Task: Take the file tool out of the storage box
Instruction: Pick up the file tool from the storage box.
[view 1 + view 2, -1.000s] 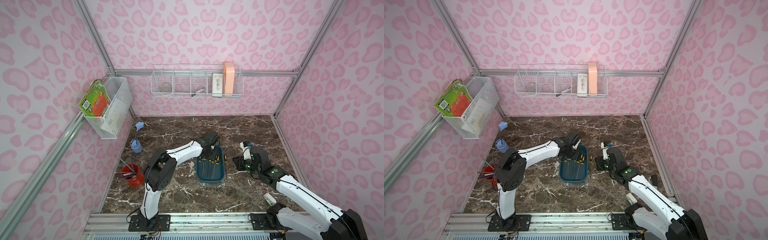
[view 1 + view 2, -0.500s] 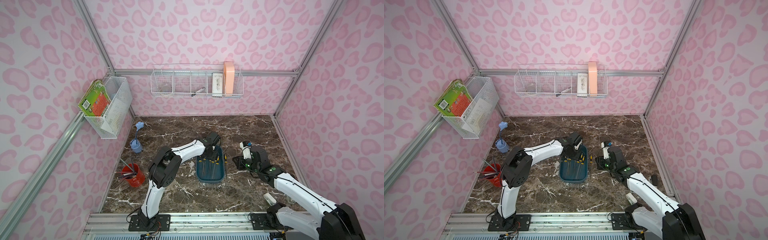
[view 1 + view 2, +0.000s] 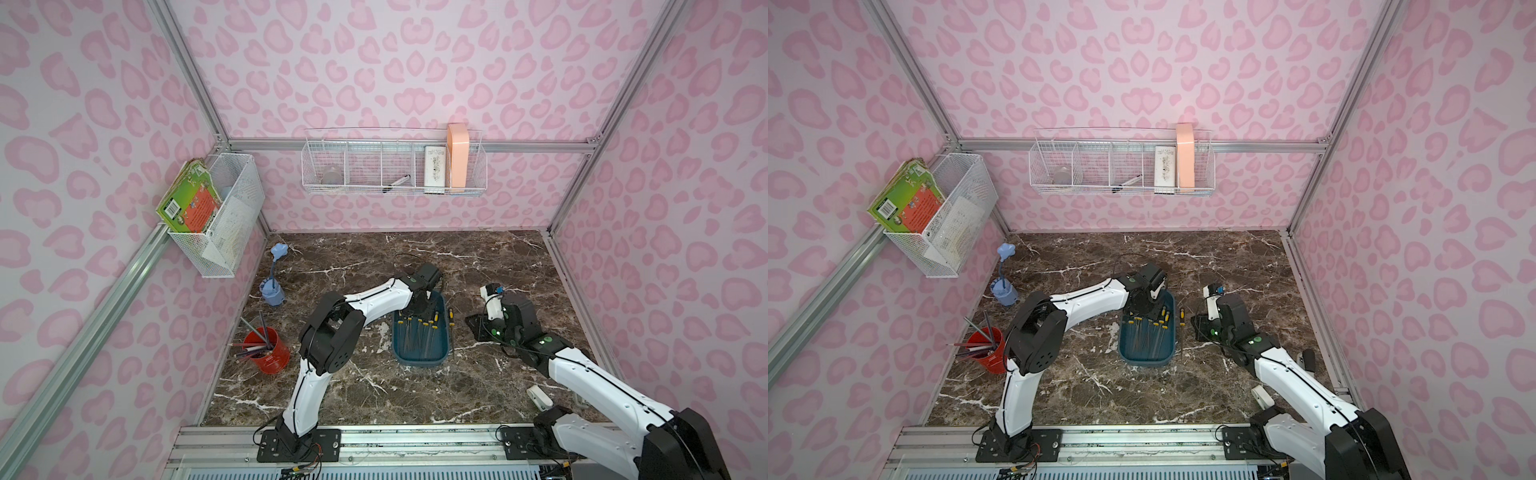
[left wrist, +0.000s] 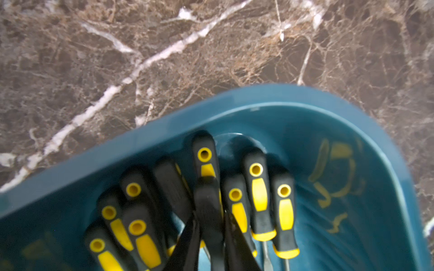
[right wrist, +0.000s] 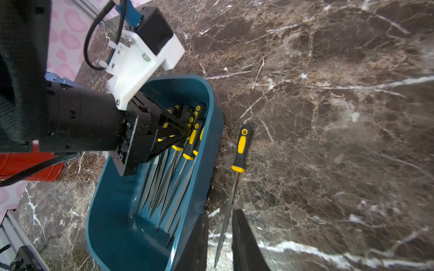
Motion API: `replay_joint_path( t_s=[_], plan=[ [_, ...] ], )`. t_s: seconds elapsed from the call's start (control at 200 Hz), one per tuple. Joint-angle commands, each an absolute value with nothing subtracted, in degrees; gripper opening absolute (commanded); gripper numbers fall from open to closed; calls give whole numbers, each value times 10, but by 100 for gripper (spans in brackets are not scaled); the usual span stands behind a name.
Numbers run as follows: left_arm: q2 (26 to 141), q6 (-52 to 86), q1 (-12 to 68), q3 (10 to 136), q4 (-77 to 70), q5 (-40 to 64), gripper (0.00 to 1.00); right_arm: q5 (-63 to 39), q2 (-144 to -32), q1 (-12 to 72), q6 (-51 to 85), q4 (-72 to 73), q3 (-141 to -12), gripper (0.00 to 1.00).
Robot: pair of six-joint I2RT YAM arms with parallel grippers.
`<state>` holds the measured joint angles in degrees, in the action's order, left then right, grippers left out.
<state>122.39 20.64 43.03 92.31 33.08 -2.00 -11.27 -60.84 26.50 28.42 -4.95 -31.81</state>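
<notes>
Hovering low over the table [image 3: 415, 399], right of centre in both top views, the right pincer [image 5: 220, 215] has its jaws slightly parted, gripping nothing. Just beside it lies a loose file [image 5: 240, 150], flat on the table alongside the storage box [image 3: 420, 365], mid-frame. Inside, more black-and-yellow files [image 5: 164, 187] fan out. At the box's far end, the left pincer [image 4: 210, 212] is down among the handles, pinching one file tool [image 4: 204, 150], not yet lifted out!
</notes>
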Motion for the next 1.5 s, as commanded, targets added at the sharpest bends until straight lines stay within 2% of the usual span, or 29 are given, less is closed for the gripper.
replay_joint_path(
  t_s=[0.0, 0.215, 0.495, 0.665, 0.81, 0.935, 1.105, 1.265, 1.495],
  plan=[
    [1230, 205, 430, 923, 353, -17, 21, -117, -608, 264, 283, -31, -316, 20],
    [1209, 208, 432, 916, 337, -14, 12, -125, -607, 265, 284, -27, -315, 20],
    [1095, 204, 430, 884, 240, 21, 6, -142, -593, 265, 299, -21, -305, 20],
    [1007, 202, 417, 855, 169, 70, 2, -145, -539, 288, 334, -10, -295, 23],
    [903, 236, 395, 734, -6, 200, 0, -182, -474, 302, 361, 152, -218, 24],
    [803, 281, 381, 583, -227, 230, 0, -223, -442, 301, 363, 297, -158, 35],
    [741, 306, 371, 557, -211, 298, 0, -303, -475, 301, 347, 401, -165, 41],
    [719, 323, 362, 538, -252, 361, 0, -421, -545, 306, 359, 483, -186, 41],
    [726, 332, 356, 537, -255, 374, 0, -446, -632, 363, 375, 570, -198, 40]
  ],
)
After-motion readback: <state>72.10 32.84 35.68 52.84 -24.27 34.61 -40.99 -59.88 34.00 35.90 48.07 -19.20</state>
